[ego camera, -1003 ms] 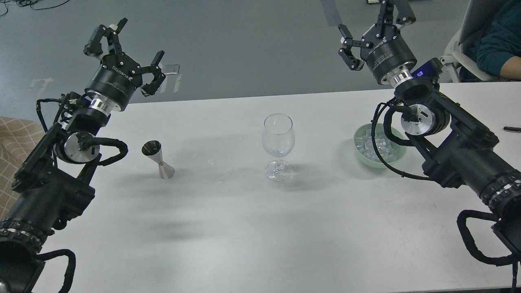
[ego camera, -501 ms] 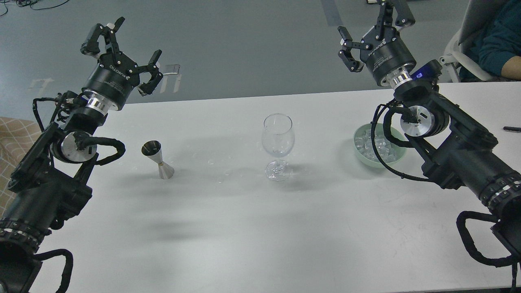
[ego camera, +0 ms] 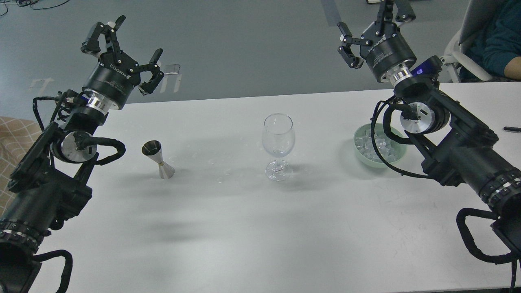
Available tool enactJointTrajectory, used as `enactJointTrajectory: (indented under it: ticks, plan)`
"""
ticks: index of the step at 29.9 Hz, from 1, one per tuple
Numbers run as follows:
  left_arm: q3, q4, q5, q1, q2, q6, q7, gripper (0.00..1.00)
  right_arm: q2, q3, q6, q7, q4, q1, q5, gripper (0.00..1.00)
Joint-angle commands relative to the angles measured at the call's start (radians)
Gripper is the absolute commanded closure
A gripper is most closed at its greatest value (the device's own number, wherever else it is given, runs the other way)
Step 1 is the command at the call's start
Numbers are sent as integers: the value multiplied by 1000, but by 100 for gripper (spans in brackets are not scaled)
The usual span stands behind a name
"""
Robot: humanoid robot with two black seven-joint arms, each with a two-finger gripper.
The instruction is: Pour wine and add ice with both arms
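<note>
A clear stemmed wine glass (ego camera: 278, 142) stands upright at the table's middle; I cannot see liquid in it. A steel jigger (ego camera: 157, 158) stands to its left; any wine in it is not visible. A pale green bowl (ego camera: 362, 156) at the right holds several clear ice cubes (ego camera: 371, 144), partly hidden by my right arm's cable. My left gripper (ego camera: 124, 51) is open and empty, raised beyond the table's far edge, up-left of the jigger. My right gripper (ego camera: 372, 30) is open and empty, raised above and behind the bowl.
The white table (ego camera: 252, 228) has its far edge near the grippers. A black pen (ego camera: 511, 129) lies at the far right. A seated person in a teal top (ego camera: 494, 36) is at the back right corner. A tan patterned cloth (ego camera: 14, 138) lies at the left.
The arms hardly shifted: the left gripper rose a little, and the right gripper stayed in place. Both stayed open; glass, jigger and bowl have not moved.
</note>
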Motion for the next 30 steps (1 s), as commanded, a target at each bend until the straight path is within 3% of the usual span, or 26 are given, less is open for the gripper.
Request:
enactJointTrajectory:
  ticks: [1,30]
  plan:
    - [-2,0,-1,0,-1,0,-2,2,0,-1,3,0,-2,0,0,0]
    - [1,0,0,8,8,0,-7,2,17,7,41,12,-57,2,1,0]
